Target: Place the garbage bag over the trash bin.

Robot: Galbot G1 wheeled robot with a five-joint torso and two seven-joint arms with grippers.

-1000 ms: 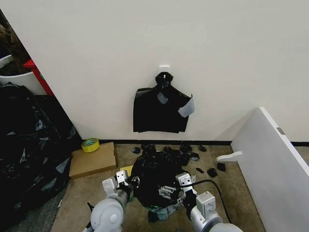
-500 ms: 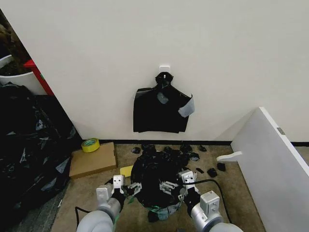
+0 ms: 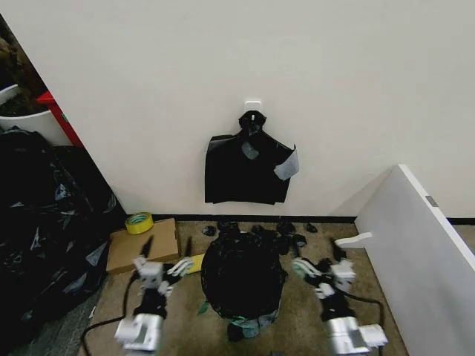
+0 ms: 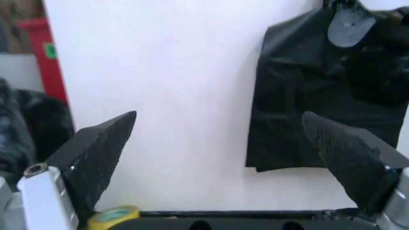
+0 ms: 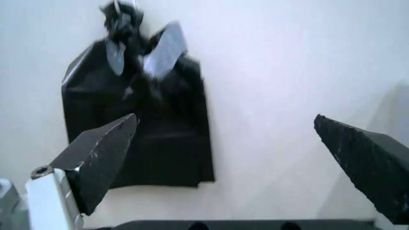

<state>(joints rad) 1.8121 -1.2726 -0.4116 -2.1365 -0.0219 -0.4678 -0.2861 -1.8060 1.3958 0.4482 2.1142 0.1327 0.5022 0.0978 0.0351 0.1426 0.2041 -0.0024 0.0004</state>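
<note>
- Now we see the garbage bag [image 3: 243, 278] draped over the trash bin [image 3: 249, 324], whose pale green base peeks out under the black plastic on the floor.
- Our left gripper [image 3: 158, 268] stands beside the bag with its fingers [image 4: 96, 160] spread apart and holding nothing; the bag lies off to their inner side, not touching them.
- Our right gripper [image 3: 323, 273] mirrors it on the other side, fingers [image 5: 96, 158] wide apart and empty, the bag likewise just inward of them.
- Both pairs of fingers point toward the wall, where a flat black bundle [image 3: 247, 167] hangs on a hook [image 3: 253, 106].
- We judge the main risk to be the bag slipping: with nothing pinching it, thin glossy plastic can slide off the rim or sag into the bin if the hem is not folded well down the wall.
- We cannot tell from above how far the hem reaches around the far side.
- Small black scraps [image 3: 286, 237] lie on the floor beyond the fingers; a sweeping arm could snag them or catch the bag and drag it off.
</note>
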